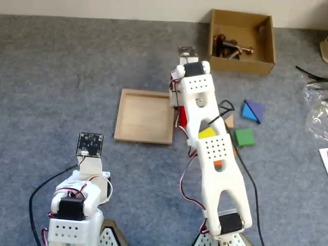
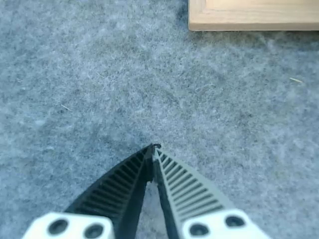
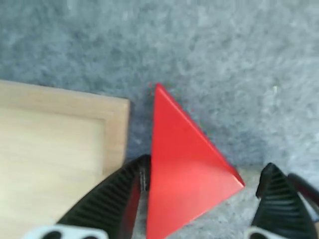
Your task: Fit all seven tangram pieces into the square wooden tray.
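Two tools above a grey, felt-textured table [image 1: 61, 77].
Right tool [image 3: 205, 167], ribbed fingers [image 3: 114, 194] spread, straddles a smooth red triangle [image 3: 184, 169] lying at 3 o'clock of the square wooden tray [image 1: 145, 117]; left tool [image 2: 153, 149] is pressed together.

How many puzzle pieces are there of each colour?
red piece: 1
yellow piece: 1
orange piece, partly under an arm: 1
green piece: 1
blue piece: 1
purple piece: 1
tan piece: 1
Total: 7

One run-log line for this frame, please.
left end effector: shut over grey carpet | right end effector: open, straddling red triangular piece beside square wooden tray | green square piece: on carpet
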You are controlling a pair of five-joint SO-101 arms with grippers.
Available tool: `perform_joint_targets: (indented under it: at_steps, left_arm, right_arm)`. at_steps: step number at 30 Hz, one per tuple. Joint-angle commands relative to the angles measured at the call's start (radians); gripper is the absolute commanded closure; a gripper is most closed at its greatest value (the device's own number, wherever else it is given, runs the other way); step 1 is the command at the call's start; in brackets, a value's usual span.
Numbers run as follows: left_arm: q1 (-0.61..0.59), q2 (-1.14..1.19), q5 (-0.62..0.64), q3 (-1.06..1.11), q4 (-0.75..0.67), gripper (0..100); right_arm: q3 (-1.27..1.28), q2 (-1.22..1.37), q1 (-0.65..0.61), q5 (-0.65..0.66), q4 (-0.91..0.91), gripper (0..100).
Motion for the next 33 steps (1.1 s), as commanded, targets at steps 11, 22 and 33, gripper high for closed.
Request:
perform_joint_targets:
  at_steps: [11,22,33]
  left_arm:
    - [0.018,-0.007,0.006,0.019,-0.003,99]
    - [0.018,-0.007,0.006,0.019,-0.003,99]
    - [0.018,-0.007,0.006,0.019,-0.003,99]
  right_arm:
    - [-0.054,-0.028,0.042,0.003,0.007,67.4]
    - [-0.053,-0.028,0.035,-0.002,0.01,75.7]
    - [-0.054,-0.036,0.042,-0.002,0.024,75.6]
